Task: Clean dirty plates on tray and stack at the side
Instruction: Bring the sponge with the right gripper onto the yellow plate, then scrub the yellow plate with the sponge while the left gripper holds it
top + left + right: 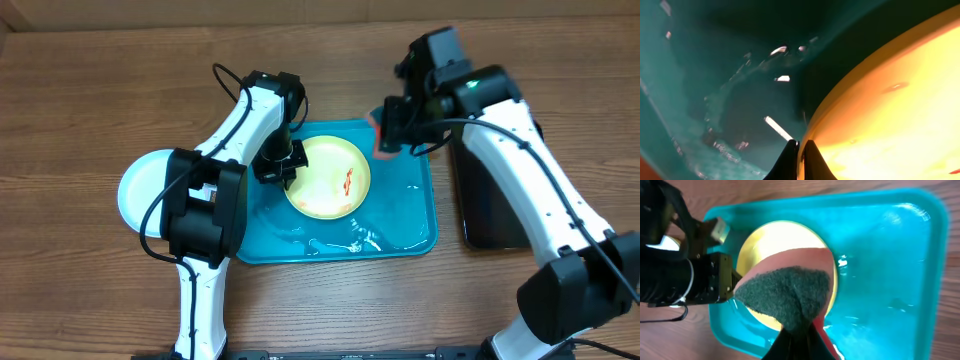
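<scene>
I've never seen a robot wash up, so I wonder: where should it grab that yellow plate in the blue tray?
By the thin rim, coming from its left side. The yellow plate is shallow and has no handle, so only its edge can be pinched. The left gripper is shut on it there.

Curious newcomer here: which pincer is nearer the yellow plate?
Left. The left pincer grips the yellow plate by its left rim; the right pincer, holding a sponge, hangs just beyond its right edge.
</scene>
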Controlling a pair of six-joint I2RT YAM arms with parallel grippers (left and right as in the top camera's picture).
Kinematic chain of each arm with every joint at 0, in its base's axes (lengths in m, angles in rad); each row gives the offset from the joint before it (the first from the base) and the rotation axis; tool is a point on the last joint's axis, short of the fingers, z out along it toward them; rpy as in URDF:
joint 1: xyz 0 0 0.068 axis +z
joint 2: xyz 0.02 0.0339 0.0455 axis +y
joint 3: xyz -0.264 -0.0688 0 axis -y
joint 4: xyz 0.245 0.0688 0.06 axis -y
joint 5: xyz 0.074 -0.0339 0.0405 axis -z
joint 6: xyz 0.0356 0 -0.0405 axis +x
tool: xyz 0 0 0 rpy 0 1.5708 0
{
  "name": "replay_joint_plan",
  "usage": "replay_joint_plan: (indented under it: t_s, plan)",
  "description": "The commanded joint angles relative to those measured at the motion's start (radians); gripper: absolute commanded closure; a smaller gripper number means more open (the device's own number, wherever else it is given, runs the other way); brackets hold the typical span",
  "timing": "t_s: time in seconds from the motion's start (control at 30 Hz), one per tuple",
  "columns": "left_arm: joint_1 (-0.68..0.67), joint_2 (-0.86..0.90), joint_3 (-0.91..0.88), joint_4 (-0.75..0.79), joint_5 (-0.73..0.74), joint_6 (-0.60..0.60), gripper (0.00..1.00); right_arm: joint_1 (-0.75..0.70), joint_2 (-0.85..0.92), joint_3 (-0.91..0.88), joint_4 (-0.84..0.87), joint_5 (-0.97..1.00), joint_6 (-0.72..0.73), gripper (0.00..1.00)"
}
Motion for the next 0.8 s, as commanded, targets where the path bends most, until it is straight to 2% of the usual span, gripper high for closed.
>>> replay_joint_plan:
  t_s: [0.0,0.13,0.33,0.53,0.77]
  plan:
    - [-0.002,-0.004,-0.003,0.057,-0.016,0.03,0.96,0.047,0.007,-0.058,0.055,-0.026,0.072,0.96]
    - [-0.003,-0.004,-0.015,0.147,-0.042,0.101,0.96,0.08,0.021,-0.114,0.126,-0.018,0.137,0.96]
    - [-0.002,-0.004,-0.142,0.249,-0.05,0.084,0.96,0.08,0.073,-0.158,0.2,-0.003,0.202,0.96]
    - [-0.002,-0.004,-0.252,0.265,-0.022,0.076,0.96,0.08,0.167,-0.157,0.237,0.031,0.22,0.96]
    - [-0.002,-0.004,-0.27,0.246,0.013,0.081,0.96,0.068,0.257,-0.157,0.266,0.068,0.222,0.96]
